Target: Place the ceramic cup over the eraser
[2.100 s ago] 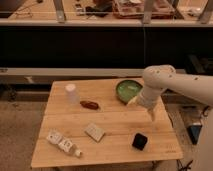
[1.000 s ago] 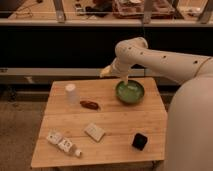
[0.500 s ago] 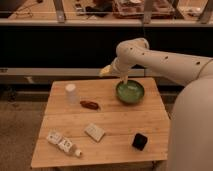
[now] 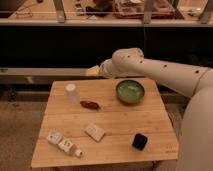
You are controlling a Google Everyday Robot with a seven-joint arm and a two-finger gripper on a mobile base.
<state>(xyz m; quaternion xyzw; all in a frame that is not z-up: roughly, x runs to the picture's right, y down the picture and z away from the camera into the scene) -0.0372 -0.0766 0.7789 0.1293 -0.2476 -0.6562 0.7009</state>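
Ceramic cup (image 4: pixel 71 93) stands far-left on the table (image 4: pixel 120 125); the eraser (image 4: pixel 140 141) sits near-right, well apart. The gripper (image 4: pixel 92 71) hovers just right of the cup, released and empty. It should straddle the cup squarely before squeezing gently.

The wooden bench (image 4: pixel 120 120) carried a green bowl (image 4: pixel 130 91). Left of the bowl stood the ceramic cup (image 4: pixel 71 93) and a brown oblong (image 4: pixel 90 104); nearer than the bowl lay the eraser (image 4: pixel 140 141), a flat white block (image 4: pixel 94 132) and, farthest left, a labelled bottle. The claw (image 4: pixel 92 71) hung spread above the far edge, left of the bowl.
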